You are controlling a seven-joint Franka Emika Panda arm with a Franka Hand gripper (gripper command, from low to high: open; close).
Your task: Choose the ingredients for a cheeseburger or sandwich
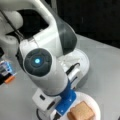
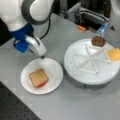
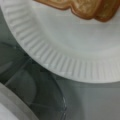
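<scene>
Overhead, the white Franka arm with its blue wrist bracket reached steeply down toward the grey table (image 2: 75, 105), its rounded joint with a glowing blue light filling a front view (image 1: 37, 60). The gripper (image 2: 42, 56) hung just over the far rim of the white ridged paper plate (image 2: 53, 68), its tip close to that rim and touching none of the food; whether the claw was parted or closed could not be told, and nothing showed in its hold. On the plate lay the sandwich (image 2: 38, 78), a brown toast square on top with a sliver of red peeking from under its near edge; the wrist view caught only the toast's edge (image 3: 82, 7) above the plate's fluted rim. To a front view's right stood a round white divided tray (image 2: 75, 67), carrying a dark brown round patty (image 2: 98, 41) in one section and a yellow cheese square (image 2: 114, 54) in the next, well apart from the gripper.
</scene>
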